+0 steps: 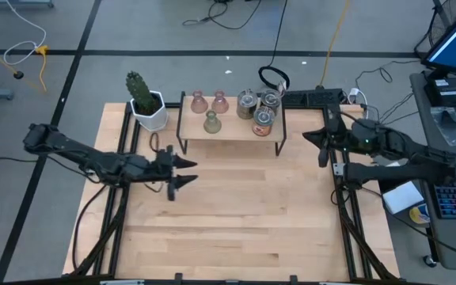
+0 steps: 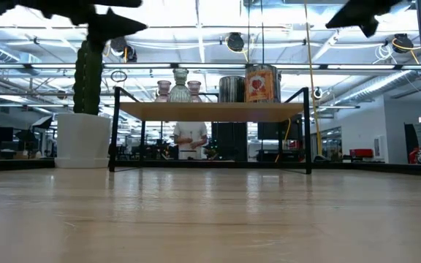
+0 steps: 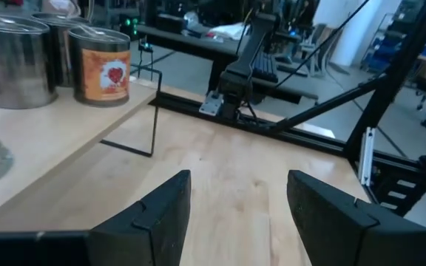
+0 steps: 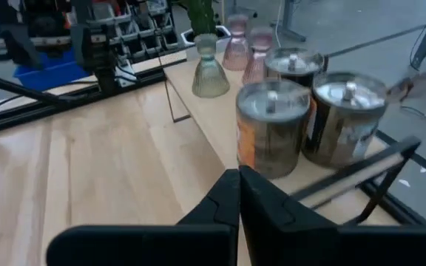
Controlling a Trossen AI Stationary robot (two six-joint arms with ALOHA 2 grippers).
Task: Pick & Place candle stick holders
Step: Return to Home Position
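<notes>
Low view alone shows person (image 2: pixel 191 139) behind shelf (image 2: pixel 210 111); holders (image 1: pixel 211 122) on it, apart from spread left gripper (image 3: pixel 239 198) and clenched, empty right gripper (image 4: pixel 239 186).

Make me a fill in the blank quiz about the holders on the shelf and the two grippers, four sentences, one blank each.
1. On the shelf, in front of the two pink holders, stands one holder whose colour is ___.
2. The number of silver holders on the shelf is ___.
3. The left gripper has its fingers ___.
4. The right gripper has its fingers ___.

Missing words: green; three; open; shut.
</notes>
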